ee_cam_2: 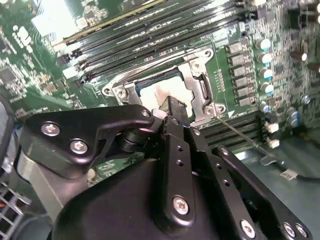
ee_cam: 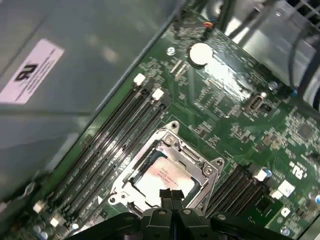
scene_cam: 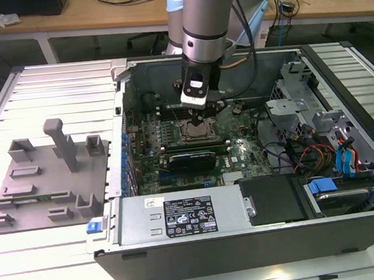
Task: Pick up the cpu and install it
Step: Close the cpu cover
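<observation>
The small flat square silvery-topped cpu (ee_cam: 162, 177) sits in the dark socket frame (ee_cam: 206, 169), mid-frame in the exterior view. The black gripper (ee_cam: 170, 194) is just over it, fingers pressed together. The cpu is probably light, stiff and fragile, so grip it by opposite edges.

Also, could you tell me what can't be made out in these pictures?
Both wrist views: the gripper covers one edge of the cpu with its own body, so contact between tip and chip cannot be judged.
Exterior view: the gripper overlaps the socket, and the print on the cpu in it is too small to read.
</observation>
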Motion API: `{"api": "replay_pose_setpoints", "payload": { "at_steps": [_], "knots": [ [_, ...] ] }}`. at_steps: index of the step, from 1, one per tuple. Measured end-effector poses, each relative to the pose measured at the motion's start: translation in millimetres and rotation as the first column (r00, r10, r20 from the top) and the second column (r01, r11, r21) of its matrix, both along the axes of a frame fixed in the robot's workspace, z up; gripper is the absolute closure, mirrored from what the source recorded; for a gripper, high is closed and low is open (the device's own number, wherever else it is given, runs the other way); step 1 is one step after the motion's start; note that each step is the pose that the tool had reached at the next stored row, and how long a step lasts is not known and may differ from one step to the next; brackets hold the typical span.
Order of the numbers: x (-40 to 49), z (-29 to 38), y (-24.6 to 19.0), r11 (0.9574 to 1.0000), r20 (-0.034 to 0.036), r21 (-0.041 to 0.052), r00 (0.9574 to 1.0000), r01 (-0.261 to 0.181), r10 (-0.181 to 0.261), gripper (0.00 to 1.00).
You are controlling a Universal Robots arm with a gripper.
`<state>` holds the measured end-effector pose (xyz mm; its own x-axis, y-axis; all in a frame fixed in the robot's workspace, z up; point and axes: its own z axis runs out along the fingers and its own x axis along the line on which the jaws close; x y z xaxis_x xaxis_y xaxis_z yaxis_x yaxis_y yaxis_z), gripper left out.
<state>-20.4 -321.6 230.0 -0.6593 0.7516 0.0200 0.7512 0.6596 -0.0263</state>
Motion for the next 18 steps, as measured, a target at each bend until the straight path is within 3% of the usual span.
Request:
{"api": "replay_pose_setpoints", "payload": {
  "at_steps": [1,4,6,8,10,11,13,15,17,18],
  "knots": [
    [0.0,-0.1,0.0,0.9987,0.0,0.0001,0.9987,-0.051,0.051,0.89],
    [0.0,-0.2,0.0,0.9924,0.0,0.0,0.9924,-0.123,0.123,0.89],
    [0.0,-0.4,0.0,0.9801,0.0,0.0,0.9801,-0.198,0.198,0.89],
    [0.0,-0.5,0.0,0.9723,0.0,0.0,0.9723,-0.234,0.234,0.89],
    [0.0,-0.6,0.0,0.9595,0.0001,0.0001,0.9595,-0.282,0.282,0.89],
    [0.0,-0.6,0.0,0.9518,0.0001,0.0001,0.9518,-0.307,0.307,0.89],
    [0.0,-0.8,0.0,0.9315,0.0,0.0001,0.9315,-0.364,0.364,0.89],
    [0.0,-1.0,0.0,0.9043,0.0001,0.0001,0.9043,-0.427,0.427,0.89],
    [0.0,-1.1,0.0,0.8854,0.0,0.0001,0.8854,-0.465,0.465,0.89],
    [0.0,-1.2,0.0,0.8689,0.0,0.0001,0.8689,-0.495,0.495,0.89]
  ]
}}
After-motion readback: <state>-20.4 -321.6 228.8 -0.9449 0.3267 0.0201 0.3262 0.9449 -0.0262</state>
